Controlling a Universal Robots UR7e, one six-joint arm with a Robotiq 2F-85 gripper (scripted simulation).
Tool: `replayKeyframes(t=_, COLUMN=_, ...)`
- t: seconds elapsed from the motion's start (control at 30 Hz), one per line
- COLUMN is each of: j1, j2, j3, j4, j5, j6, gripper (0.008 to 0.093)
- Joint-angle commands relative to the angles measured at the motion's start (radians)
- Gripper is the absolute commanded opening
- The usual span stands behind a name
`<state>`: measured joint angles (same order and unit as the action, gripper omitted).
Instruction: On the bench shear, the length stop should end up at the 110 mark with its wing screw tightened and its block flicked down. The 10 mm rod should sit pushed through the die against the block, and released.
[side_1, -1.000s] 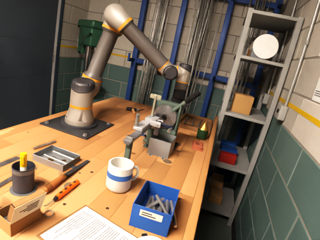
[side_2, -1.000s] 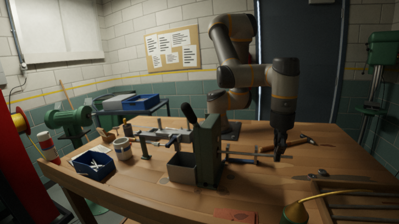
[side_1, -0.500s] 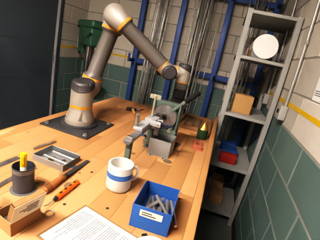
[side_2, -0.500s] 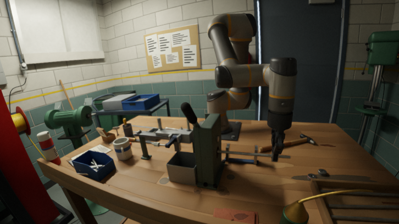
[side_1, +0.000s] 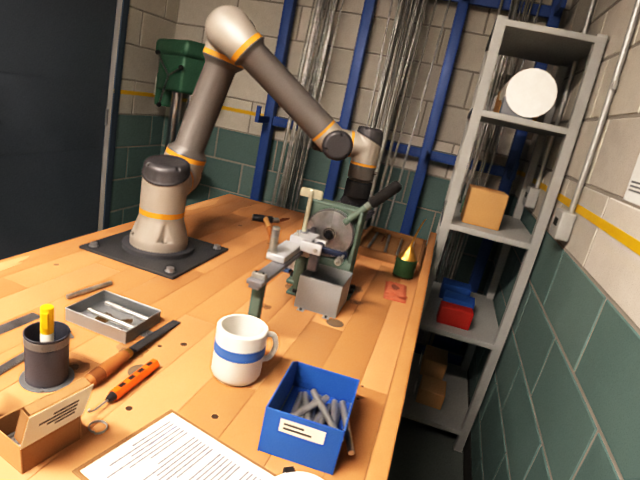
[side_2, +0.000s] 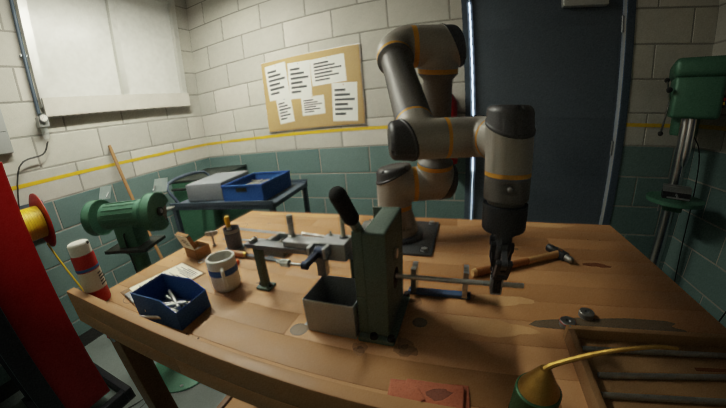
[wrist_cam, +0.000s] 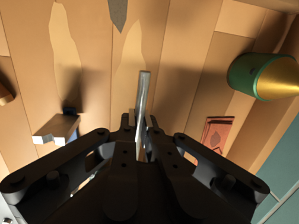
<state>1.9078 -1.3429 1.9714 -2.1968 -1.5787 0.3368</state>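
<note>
My gripper (side_2: 500, 284) hangs straight down behind the green bench shear (side_2: 378, 274), closed around the grey steel rod (side_2: 457, 279), which lies level on two small supports and runs into the die in the shear's back face. In the wrist camera the rod (wrist_cam: 141, 97) sticks out past my fingers (wrist_cam: 140, 118). On the shear's other side the length stop rail (side_1: 274, 263) reaches out toward the mug, carrying its grey stop block (side_1: 304, 243) and a blue-handled screw (side_2: 312, 255). The scale marks are too small to read.
Behind the shear stand the arm's base (side_1: 157, 206) and a hammer (side_2: 528, 260). A grey catch bin (side_1: 323, 292) sits under the shear's front. An oil can (side_1: 406, 258), a red cloth (side_1: 395, 292), a mug (side_1: 240, 349) and a blue box of rod pieces (side_1: 310, 413) lie nearby.
</note>
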Motion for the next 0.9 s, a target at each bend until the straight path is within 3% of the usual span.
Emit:
replayKeyframes(t=0.0, j1=-0.001, j2=-0.002, j3=0.000, j4=-0.001, j5=-0.001, j6=-0.001, gripper=0.0080)
replayKeyframes(t=0.87, j1=-0.026, j2=-0.018, j3=0.021, j4=-0.006, j5=-0.001, j6=-0.026, gripper=0.0080)
